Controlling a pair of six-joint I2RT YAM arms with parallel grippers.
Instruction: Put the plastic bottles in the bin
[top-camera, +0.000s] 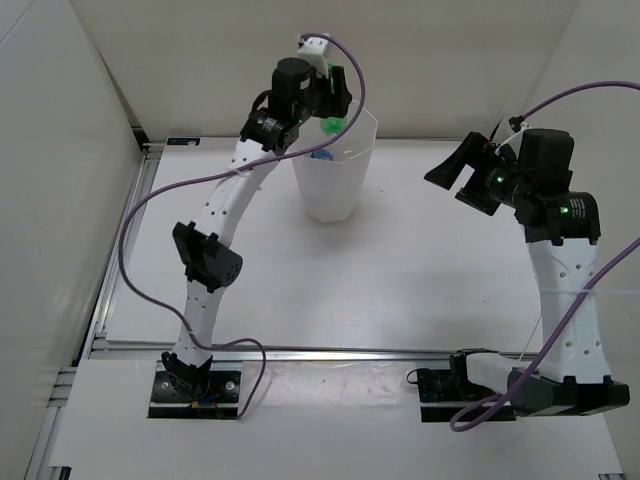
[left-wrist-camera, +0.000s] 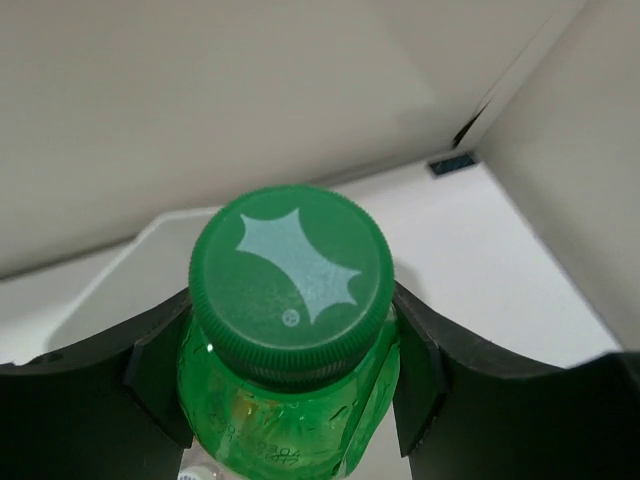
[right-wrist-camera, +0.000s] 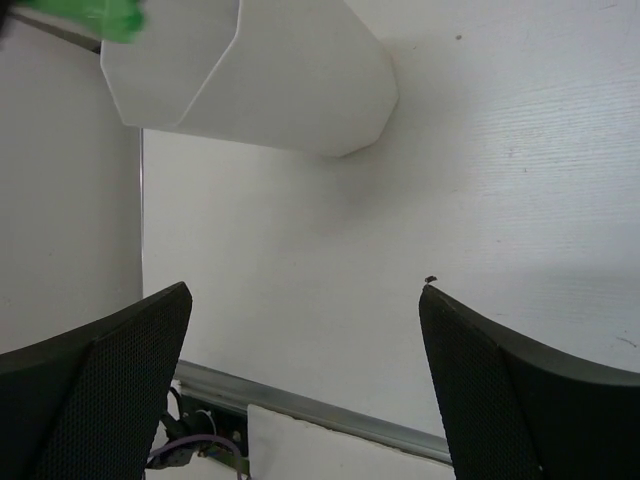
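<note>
Left claw (left-wrist-camera: 290, 345): closed on a small green translucent plastic bottle (left-wrist-camera: 285, 415), which is clamped between the two black fingers (left-wrist-camera: 90, 385) just under its cap.

Appearance: the ribbed green screw cap (left-wrist-camera: 290, 285) carries a pale four-pointed star mark and a tiny round stamp. The body below it is a glossy, see-through green, with faint embossed characters too small to be read. A small white item is seen at the bottom edge under the bottle and cannot be identified.

Orientation: the cap is turned upward. The long axis is taken to run across the claw's reach, body end pointing down. The body's far end is hidden.

Location: in the top view the left claw (top-camera: 328, 108) is raised, and the bottle (top-camera: 330, 125) is seen just beyond it, at the rim of the tall white plastic bin with an octagonal rim (top-camera: 330, 195). Whether bottle and rim touch cannot be told. Something blue (top-camera: 320, 155) is noted inside the bin and is not identifiable.

Right claw (right-wrist-camera: 303, 295): jaws spread wide, nothing between them. The white tabletop (right-wrist-camera: 480, 150) lies below it. The bin (right-wrist-camera: 270, 80) is ahead of this claw and well apart from it, with the bottle (right-wrist-camera: 95, 15) at the bin's rim.
</note>
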